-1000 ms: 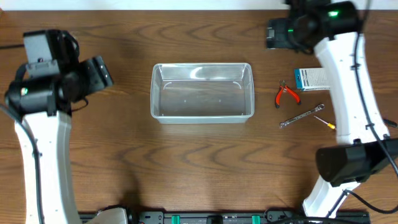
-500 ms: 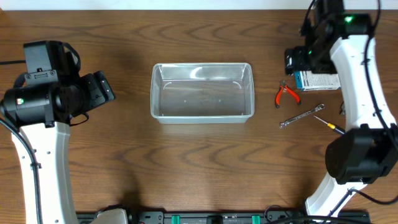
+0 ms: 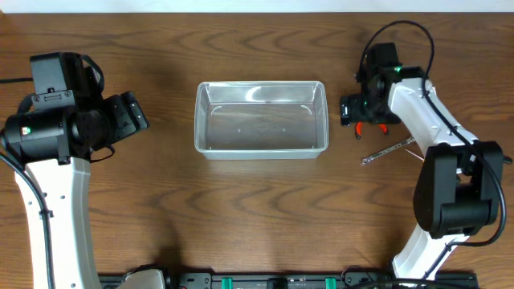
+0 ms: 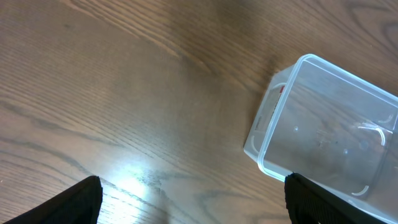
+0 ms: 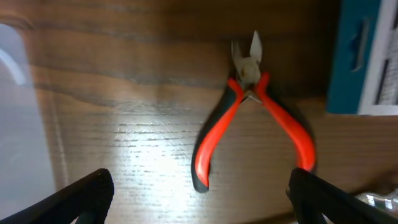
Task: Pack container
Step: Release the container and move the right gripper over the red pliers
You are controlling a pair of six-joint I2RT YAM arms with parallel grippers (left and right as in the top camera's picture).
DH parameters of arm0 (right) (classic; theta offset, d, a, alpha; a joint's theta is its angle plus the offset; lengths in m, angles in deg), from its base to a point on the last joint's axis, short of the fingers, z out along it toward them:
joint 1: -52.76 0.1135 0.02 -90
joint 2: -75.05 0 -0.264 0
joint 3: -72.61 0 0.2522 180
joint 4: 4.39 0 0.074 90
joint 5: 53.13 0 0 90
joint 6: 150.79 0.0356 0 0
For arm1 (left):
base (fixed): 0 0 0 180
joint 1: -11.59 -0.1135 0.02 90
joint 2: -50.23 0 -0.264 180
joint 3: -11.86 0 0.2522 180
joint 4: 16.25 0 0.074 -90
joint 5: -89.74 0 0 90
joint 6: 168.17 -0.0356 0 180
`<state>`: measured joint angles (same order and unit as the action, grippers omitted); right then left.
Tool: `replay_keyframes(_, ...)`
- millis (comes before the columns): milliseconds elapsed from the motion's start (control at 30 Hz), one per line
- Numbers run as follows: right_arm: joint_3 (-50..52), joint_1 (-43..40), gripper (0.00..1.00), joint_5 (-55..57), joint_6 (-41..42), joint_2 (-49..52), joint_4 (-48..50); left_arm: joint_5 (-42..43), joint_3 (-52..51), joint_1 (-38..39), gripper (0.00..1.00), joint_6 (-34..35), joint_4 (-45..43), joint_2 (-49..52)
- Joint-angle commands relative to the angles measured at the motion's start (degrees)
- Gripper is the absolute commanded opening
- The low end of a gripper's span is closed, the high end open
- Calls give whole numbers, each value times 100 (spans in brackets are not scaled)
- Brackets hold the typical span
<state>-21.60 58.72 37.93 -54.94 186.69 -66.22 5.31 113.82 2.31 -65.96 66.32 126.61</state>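
Our right gripper [image 3: 363,112] hangs over the red-handled pliers [image 3: 377,126], just right of the container, with its fingers spread wide. In the right wrist view the two fingertips sit at the near corners of the frame, and the gripper [image 5: 202,198] holds nothing. The pliers [image 5: 249,78] lie flat on the wooden table [image 5: 124,124] between the fingers. Their metal nose points to the far side and their handles, red with dark tips, splay open toward us. We cannot tell whether the right fingertip touches the right handle.

Just right of the pliers' nose lies a blue-and-white cardboard box [image 5: 364,56], cut off by the frame edge. On the near side of the pliers, a silver wrench [image 3: 389,150] lies at a slant on the table [image 3: 257,209].

The container [image 3: 198,120] is a clear rectangular plastic tub with rounded corners and a rim. It stands upright at the middle of the table with its long side running left to right, and we see nothing inside it. A blurred edge of the container [image 5: 15,93] shows at the left of the right wrist view.

Our left gripper [image 3: 128,112] hovers well to the left of the tub. Its fingers are parted and empty in the left wrist view [image 4: 196,202], and the container [image 4: 267,124] sits beyond them to the right.
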Motion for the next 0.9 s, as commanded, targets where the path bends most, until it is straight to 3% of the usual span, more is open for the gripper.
replay_keyframes(0,282,44,93,229,365,7,219,-68,0,-2,86,52,17,2)
replay_keyframes(767,1515,33,87,348,704,7,1580,-68,0,-2,86,52,94,2)
replay_keyframes(867,1580,33,82,343,702,7,1600,-68,0,-2,87,52,122,2)
